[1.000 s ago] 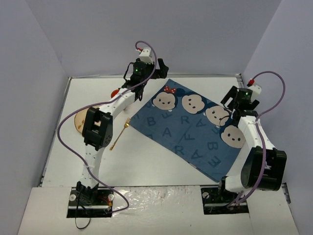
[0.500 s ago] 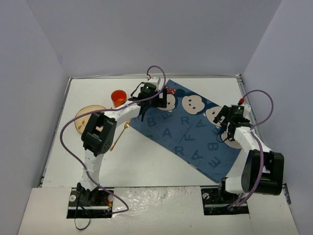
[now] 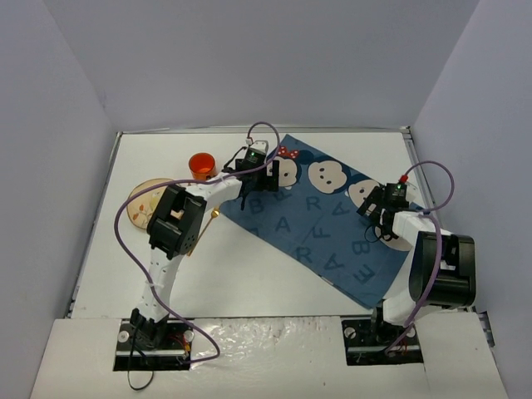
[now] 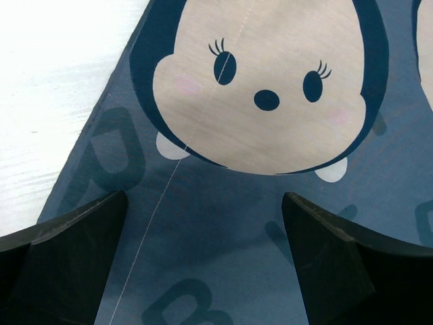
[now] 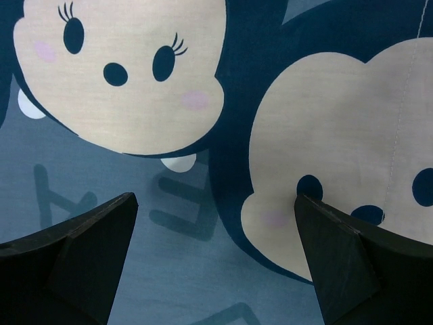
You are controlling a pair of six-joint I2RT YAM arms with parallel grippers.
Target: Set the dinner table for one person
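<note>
The white tabletop point(image 3: 249, 278) is stretching out flat and matte under both arms, filling the floor between the pale lavender-grey walls point(image 3: 66, 125). Neither tool is hanging over its bare surface. Both are sitting low over the dark blue cloth point(image 3: 320, 237), which is lying slantwise across the middle and right of the tabletop.

The left tool point(image 4: 203, 217) is hanging with its jaws spread wide and gripping nothing. It is poised over the cloth's far left corner, just below a cream mouse face point(image 4: 267, 81) with lashes and pink cheeks. In the left wrist view bare tabletop is showing as a bright strip just to the left of that tool, past the cloth's straight edge. I cannot tell whether the black fingers point(image 4: 74, 237) are touching the fabric.

The right tool point(image 5: 213, 210) is likewise standing spread and empty. It is poised over the cloth's right part, where two more mouse faces are sitting side by side, and no bare tabletop is showing in its wrist view.

The cloth is looking like thin woven fabric, printed with block letters and crossed by a fine pale stitch line. On the tabletop's far left a small round orange cup point(image 3: 200, 165) is standing. A round wooden plate point(image 3: 143, 202) is lying nearer, partly hidden behind the left arm.
</note>
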